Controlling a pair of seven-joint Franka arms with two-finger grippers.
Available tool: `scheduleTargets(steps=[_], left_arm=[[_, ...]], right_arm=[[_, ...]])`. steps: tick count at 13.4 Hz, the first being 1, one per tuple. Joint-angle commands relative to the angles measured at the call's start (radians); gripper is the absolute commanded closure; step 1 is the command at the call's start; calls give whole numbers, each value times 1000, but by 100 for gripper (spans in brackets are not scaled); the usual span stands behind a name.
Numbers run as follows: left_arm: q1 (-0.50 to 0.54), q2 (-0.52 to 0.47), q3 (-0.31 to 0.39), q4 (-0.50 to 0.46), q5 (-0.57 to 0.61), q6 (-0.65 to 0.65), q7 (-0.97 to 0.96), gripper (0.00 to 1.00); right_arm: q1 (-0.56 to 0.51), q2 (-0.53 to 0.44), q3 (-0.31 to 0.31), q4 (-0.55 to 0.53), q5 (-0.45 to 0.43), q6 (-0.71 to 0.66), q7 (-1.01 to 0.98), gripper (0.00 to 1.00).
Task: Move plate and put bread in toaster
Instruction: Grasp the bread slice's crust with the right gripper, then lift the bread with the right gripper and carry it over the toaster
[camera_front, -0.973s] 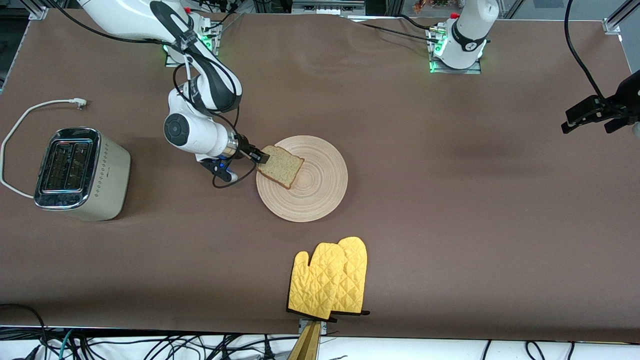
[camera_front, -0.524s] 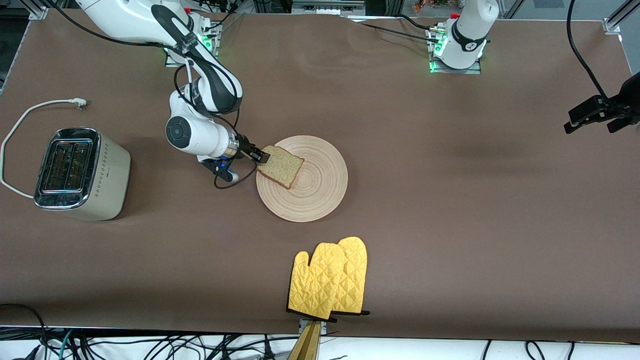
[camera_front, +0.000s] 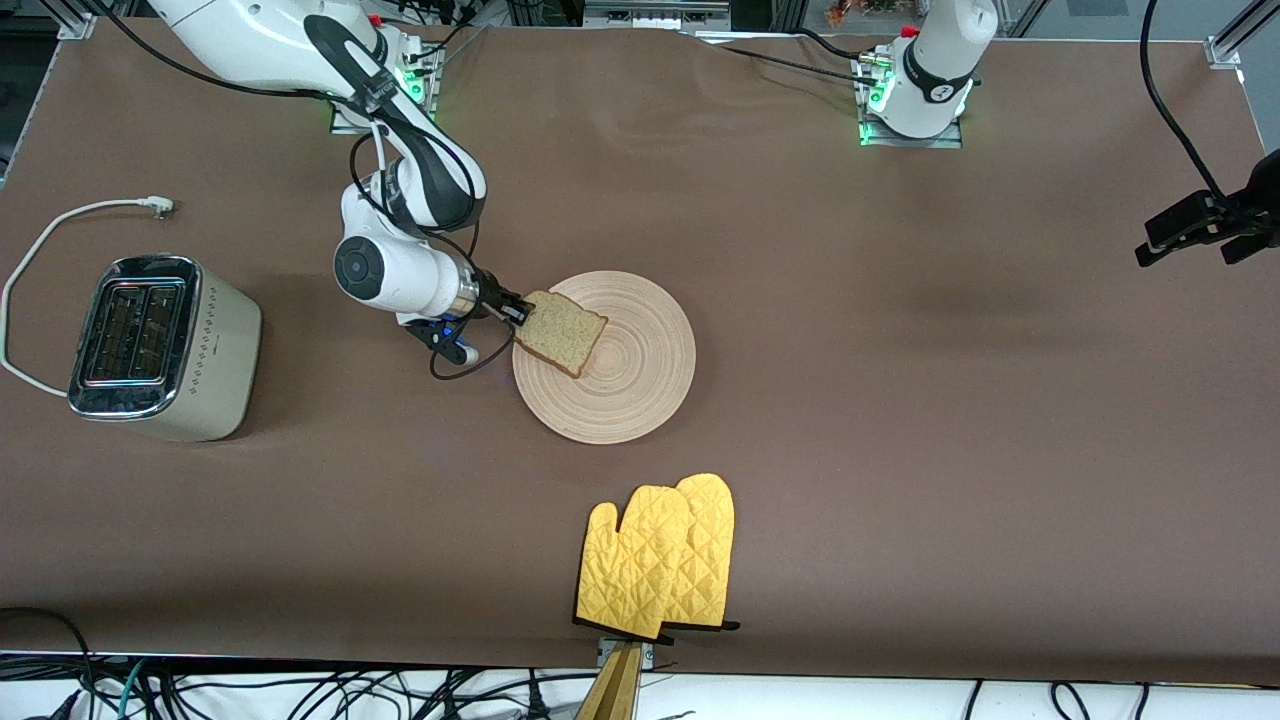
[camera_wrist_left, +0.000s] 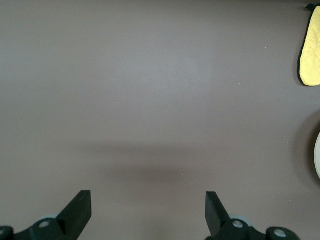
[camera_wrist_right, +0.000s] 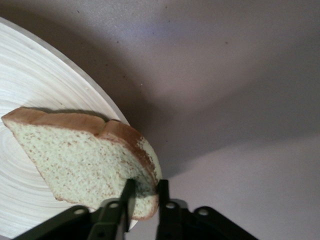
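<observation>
The bread (camera_front: 561, 333), a speckled light-brown slice with a darker crust, lies on the plate (camera_front: 630, 390) at the rim toward the right arm's end of the table. One corner is hidden between the fingers of the right gripper (camera_front: 521, 313); in the right wrist view the two black fingers (camera_wrist_right: 127, 196) are closed on that corner (camera_wrist_right: 142, 192), with the slice tilted against the plate's edge. How far the slice is lifted cannot be judged. The plate is a round, pale wooden disc with concentric grooves. The toaster (camera_front: 160, 345), cream and boxy with a chrome two-slot top, stands well apart toward the right arm's end. Yellow quilted oven mitts (camera_front: 660, 558) lie nearer the front camera. The left gripper (camera_front: 1205, 228) waits over bare table, its fingers (camera_wrist_left: 77, 210) spread wide and partly cut off.
</observation>
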Motion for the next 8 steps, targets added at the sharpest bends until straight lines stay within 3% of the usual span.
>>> scheduleTargets(steps=[1,8], left_arm=[[8,9,-4,31,18,-28,-6,0],[11,10,-10,31,18,-28,-6,0]], right_arm=[[-6,-1,3,17,5,-7,-12,100],[-14,-25,-20,124,4,-123,-18,100]])
